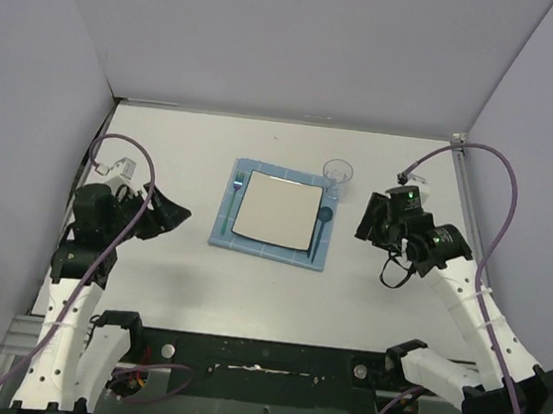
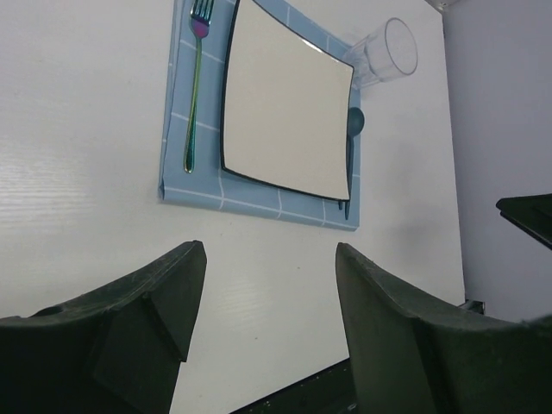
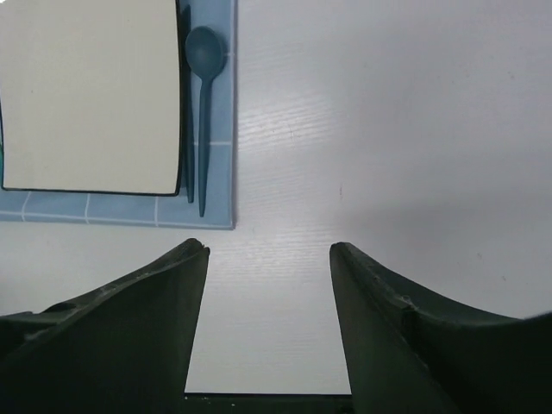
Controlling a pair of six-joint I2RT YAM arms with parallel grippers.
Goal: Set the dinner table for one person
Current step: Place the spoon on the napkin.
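matte white and flat, the dinner table (image 1: 247,289) fills the floor between 3 pale grey walls (image 1: 296,39), with thin dark lines along its edges. near its middle lies a blue placemat (image 1: 269,256) ruled in a pale grid. on the mat sits a square white plate (image 1: 276,210) with a dark rim, soft corners and a bare face. an iridescent metal fork (image 2: 194,95) lies on the mat left of the plate, and a teal spoon (image 3: 203,121) lies on the right. between spoon and plate a slim dark utensil (image 3: 189,185) is mostly tucked under the rim, and we cannot name it. a clear round glass (image 1: 337,174) stands empty at the mat's far right corner. the left gripper (image 2: 269,250) and right gripper (image 3: 268,248) hover over bare table, each with its 2 dark wedge-shaped fingers (image 2: 129,319) spread and nothing between them. the wrist views cut off the fingers' bases.
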